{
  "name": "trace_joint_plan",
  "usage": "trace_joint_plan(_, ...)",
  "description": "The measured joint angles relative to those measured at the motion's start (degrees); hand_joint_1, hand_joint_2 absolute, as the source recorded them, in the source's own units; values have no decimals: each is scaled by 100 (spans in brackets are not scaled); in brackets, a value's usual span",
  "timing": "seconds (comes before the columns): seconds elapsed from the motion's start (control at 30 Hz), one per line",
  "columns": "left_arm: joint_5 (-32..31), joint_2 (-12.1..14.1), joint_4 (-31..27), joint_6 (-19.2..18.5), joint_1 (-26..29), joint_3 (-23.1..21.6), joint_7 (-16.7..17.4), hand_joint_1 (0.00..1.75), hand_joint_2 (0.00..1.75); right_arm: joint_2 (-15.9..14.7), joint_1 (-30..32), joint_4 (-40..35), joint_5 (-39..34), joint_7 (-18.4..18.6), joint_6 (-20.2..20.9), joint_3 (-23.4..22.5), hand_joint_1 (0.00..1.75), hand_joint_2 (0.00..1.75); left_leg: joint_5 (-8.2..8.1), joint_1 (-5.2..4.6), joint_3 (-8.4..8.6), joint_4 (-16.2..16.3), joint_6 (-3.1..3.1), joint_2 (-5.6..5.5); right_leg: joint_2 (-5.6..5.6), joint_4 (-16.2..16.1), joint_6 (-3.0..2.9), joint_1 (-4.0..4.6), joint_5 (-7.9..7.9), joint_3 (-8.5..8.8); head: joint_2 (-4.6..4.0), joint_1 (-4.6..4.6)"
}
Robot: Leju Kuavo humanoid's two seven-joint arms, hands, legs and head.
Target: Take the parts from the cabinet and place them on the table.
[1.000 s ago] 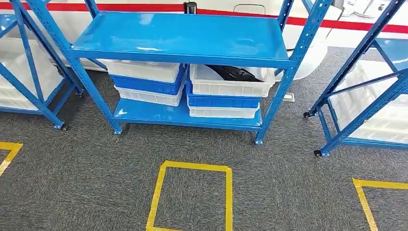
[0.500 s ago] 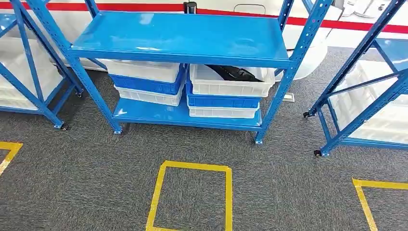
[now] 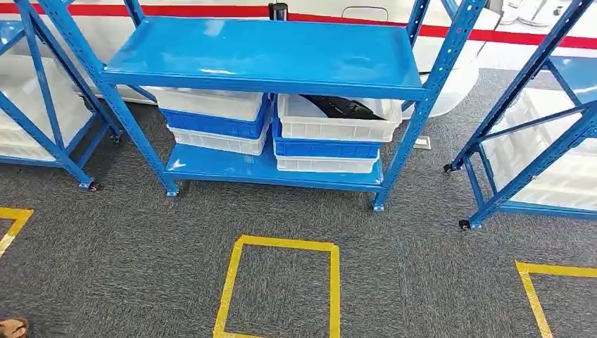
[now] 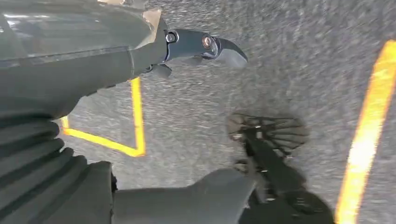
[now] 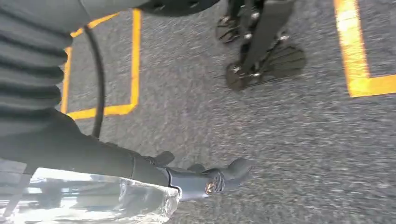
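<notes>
Little has moved vs the earlier frames: rack and bins sit the same, only a small brown thing (image 3: 13, 327) has come in at the floor's lower-left corner, can't tell what it is

Black part (image 3: 343, 107) lies in the top white bin (image 3: 336, 120) on the right of the blue rack's (image 3: 267, 53) lower shelf, under the upper shelf; no counter in sight. Left robot hand (image 4: 187, 49) hangs over the carpet, fingers apart, holding nothing. Right robot hand (image 5: 205, 179) also hangs low; something clear and crinkly lies against it, can't tell if it grips that or is just loose.

Step in hand, my guess: approach the rack w/ arms down. To do it well: square up to the right bin stack, get close enough to reach under the upper shelf w/o clipping the shelf edge or the slanted post.

Materials: rack is glossy painted steel w/ perforated posts on small castors; bins are rigid plastic, white and blue, ribbed rims, stacked in threes. Floor is coarse grey carpet w/ yellow tape squares (image 3: 281, 285). Part looks dark, long, matte
</notes>
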Motion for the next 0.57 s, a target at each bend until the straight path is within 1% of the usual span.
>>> trace_joint_plan(0.1, 251, 90, -85, 33, 116, -370, 208, 0, 0, -66, 124, -81, -107, 151, 77, 216, 0, 0, -2, 0, 1, 0, -2, 0, 0, 0, 2, 1, -1, 0, 0, 0)
trace_joint_plan(0.2, 408, 138, -137, 48, 186, -583, 341, 0, 0, -113, 189, -127, -181, 242, 94, 353, 0, 0, -3, 0, 2, 0, -3, 0, 0, 0, 3, 2, -4, -20, 0, 0)
trace_joint_plan(0.33, 448, 173, -177, 50, 217, -732, 345, 0, 0, -138, 220, -168, -188, 271, 107, 446, 0, 0, -8, 0, 8, -1, 0, 0, 0, -1, 8, 3, -12, -37, 0, 0)
trace_joint_plan(0.57, 450, 186, -201, 50, 231, -819, 347, 0, 0, -159, 234, -194, -188, 286, 107, 507, 0, 0, -8, 0, 8, -1, 0, 0, 0, -1, 9, 3, -11, -30, 0, 0)
